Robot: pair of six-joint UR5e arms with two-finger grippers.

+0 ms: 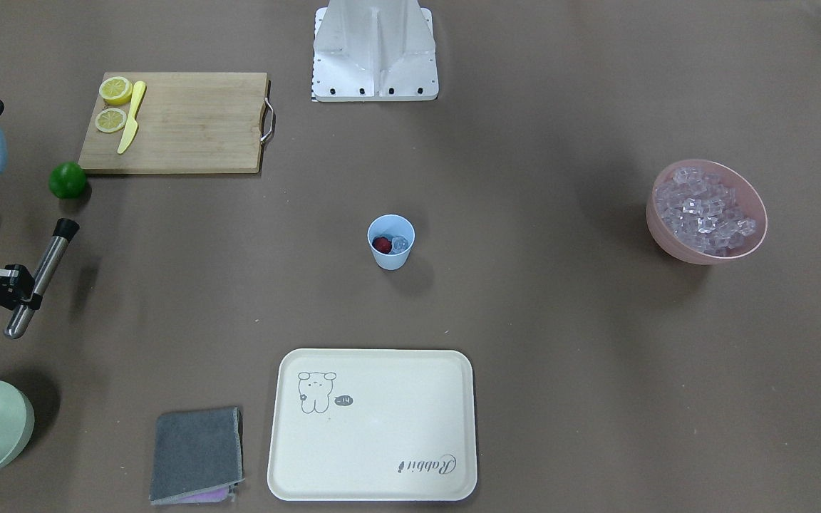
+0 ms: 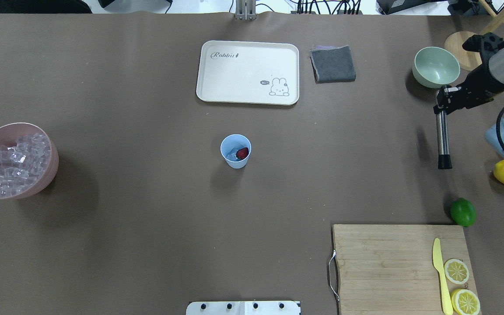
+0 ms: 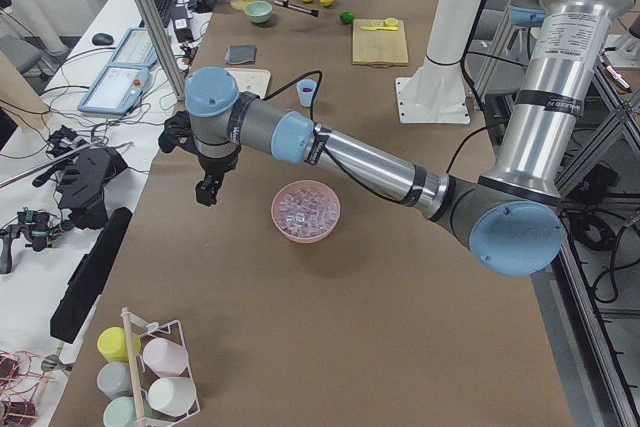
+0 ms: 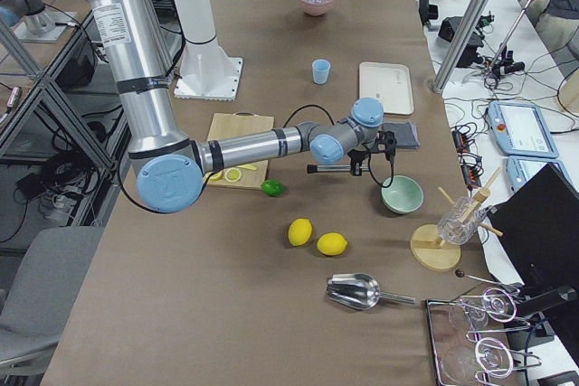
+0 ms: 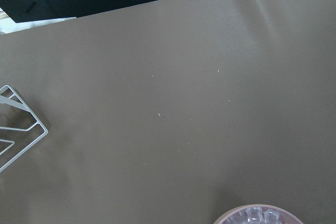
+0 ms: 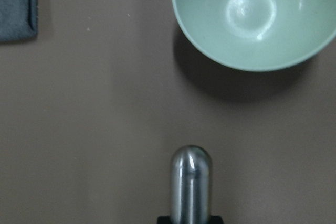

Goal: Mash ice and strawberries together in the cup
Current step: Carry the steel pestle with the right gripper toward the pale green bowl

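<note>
The right pincer (image 2: pixel 441 106) is clenched on a steel muddler rod with a black tip (image 2: pixel 442 140). Its black fingers clamp the rod near its rounded bare-metal end, the jaws no further apart than the rod is thick. The rod is held close to level above the brown tabletop (image 1: pixel 524 285), and its shadow falls apart from it. The black tip points toward the round green lime (image 2: pixel 463 211) and the rounded end toward the pale green bowl (image 2: pixel 435 65). In the right wrist view that rounded end juts up from the bottom edge, short of the bowl's rim.

The left pincer (image 3: pixel 207 190) shows only in the side view, hanging over the tabletop near the pink bowl (image 2: pixel 52 168). Whether it is released or clenched I cannot tell.

The small light-blue plastic cup (image 2: pixel 236 164) stands upright in the middle of the tabletop, well apart from both pincers. Inside it lie a small red strawberry (image 2: pixel 242 153) and a little clear ice (image 1: pixel 400 244), side by side. More of the same ice, in faceted cubes, heaps the pink bowl at the tabletop's far side from the rod.
</note>
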